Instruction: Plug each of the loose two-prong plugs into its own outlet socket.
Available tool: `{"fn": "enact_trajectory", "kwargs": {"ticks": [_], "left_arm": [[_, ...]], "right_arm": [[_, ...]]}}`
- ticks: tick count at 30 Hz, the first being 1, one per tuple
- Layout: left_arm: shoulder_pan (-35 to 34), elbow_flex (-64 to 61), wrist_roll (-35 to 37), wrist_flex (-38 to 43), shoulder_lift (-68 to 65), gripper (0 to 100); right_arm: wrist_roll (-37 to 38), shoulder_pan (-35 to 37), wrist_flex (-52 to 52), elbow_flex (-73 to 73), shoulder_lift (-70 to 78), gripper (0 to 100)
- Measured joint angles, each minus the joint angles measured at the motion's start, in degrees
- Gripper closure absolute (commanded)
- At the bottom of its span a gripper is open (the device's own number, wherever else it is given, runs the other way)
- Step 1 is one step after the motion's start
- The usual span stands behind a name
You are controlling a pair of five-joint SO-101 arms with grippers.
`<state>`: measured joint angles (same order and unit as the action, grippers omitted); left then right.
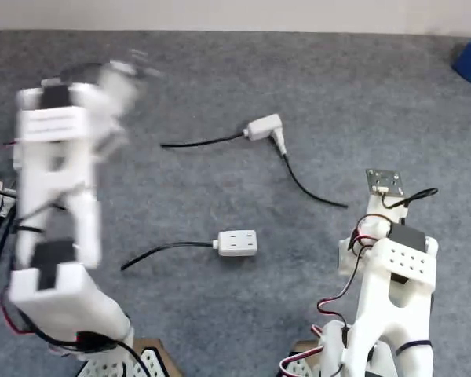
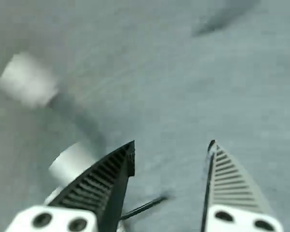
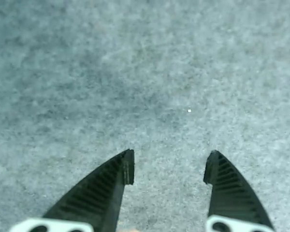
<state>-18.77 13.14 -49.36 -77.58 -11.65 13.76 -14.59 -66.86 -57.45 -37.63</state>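
From above, a white outlet socket block with a plug (image 1: 263, 127) already in it lies well out on the grey table (image 1: 361, 86), its body running roughly side to side. One black cord (image 1: 200, 142) leaves toward the left arm (image 1: 59, 196) and another trails down toward the right arm (image 1: 392, 283). The other outlet socket block (image 1: 237, 243) rests closer in, between the two arms, with its long axis also side to side and its cord leaving on the left arm's side. The two socket blocks are well apart. The raised far end of the left arm is about level with the plug. In the left wrist view, the left gripper (image 2: 171, 145) has its jaws spread wide and holds nothing. A thin dark cord (image 2: 145, 208) lies on the table just beside one jaw, and two pale rounded shapes I cannot identify lie off to the same side. In the right wrist view, the right gripper (image 3: 172, 153) also has its jaws spread wide, hanging over bare grey table and touching nothing.
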Motion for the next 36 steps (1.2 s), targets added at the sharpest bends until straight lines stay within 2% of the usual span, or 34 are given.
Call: {"fn": "enact_trajectory", "kwargs": {"ticks": [3, 6, 14, 22, 27, 36], "left_arm": [[-10.9, 6.2, 1.2, 4.0, -6.4, 76], [-18.5, 14.7, 1.6, 4.7, -15.0, 76], [-27.7, 39.1, 1.8, 2.2, -37.0, 76], [-29.9, 56.4, 1.8, -2.9, -52.0, 77], [-29.4, 62.0, 2.0, -5.6, -56.8, 95], [-24.9, 73.2, -1.6, -14.8, -57.7, 95]], "right_arm": [[0.0, 2.5, 0.0, 0.0, 0.0, 76.0], [0.0, 3.4, 0.0, 0.0, 0.0, 76.0], [0.0, 3.7, 0.0, 0.0, 0.0, 76.1], [0.0, 3.8, 0.0, 0.0, 0.0, 76.1], [0.0, 3.8, 0.0, 0.0, 0.0, 76.1], [0.0, 5.9, 0.0, -1.1, 0.0, 76.1]]}}
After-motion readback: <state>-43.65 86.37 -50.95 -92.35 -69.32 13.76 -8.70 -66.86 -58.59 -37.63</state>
